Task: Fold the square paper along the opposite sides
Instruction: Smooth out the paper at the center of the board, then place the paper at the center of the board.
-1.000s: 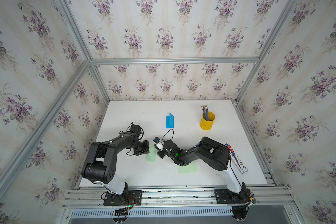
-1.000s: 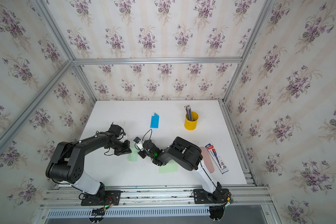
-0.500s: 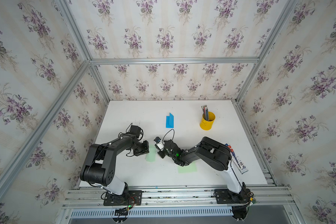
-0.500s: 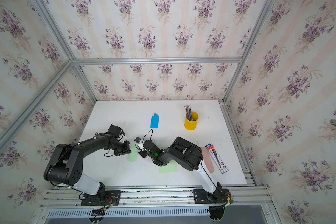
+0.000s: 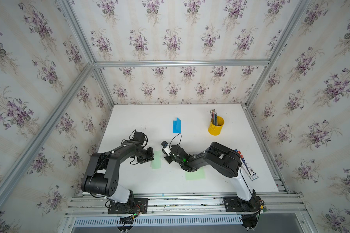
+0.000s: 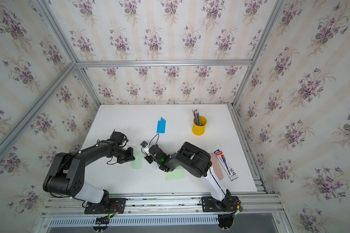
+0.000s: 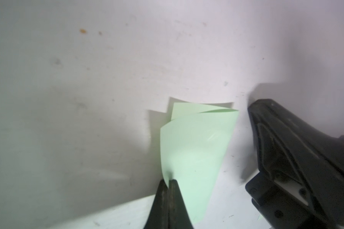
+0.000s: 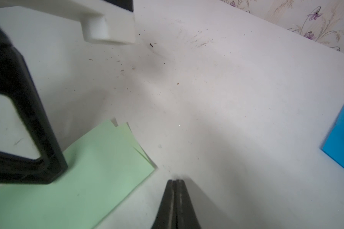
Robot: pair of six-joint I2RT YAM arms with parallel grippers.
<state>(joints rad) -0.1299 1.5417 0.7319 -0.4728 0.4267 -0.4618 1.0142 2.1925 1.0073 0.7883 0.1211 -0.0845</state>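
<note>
Robot-side of the blue paper [image 5: 176,126], your folded green paper [image 5: 156,161] points its long axis toward it, with your left gripper [image 7: 168,181] clamped on its left edge and your right gripper [image 8: 176,180] closed empty just beside its right.

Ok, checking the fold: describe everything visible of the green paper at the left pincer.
The green paper is pale, thin and matte, folded in two, layers slightly offset, the top one bowed up. It lies on the white table between the arms. The left pincer is shut on its edge; the right pincer, shut, stands beside it, apart.
</note>
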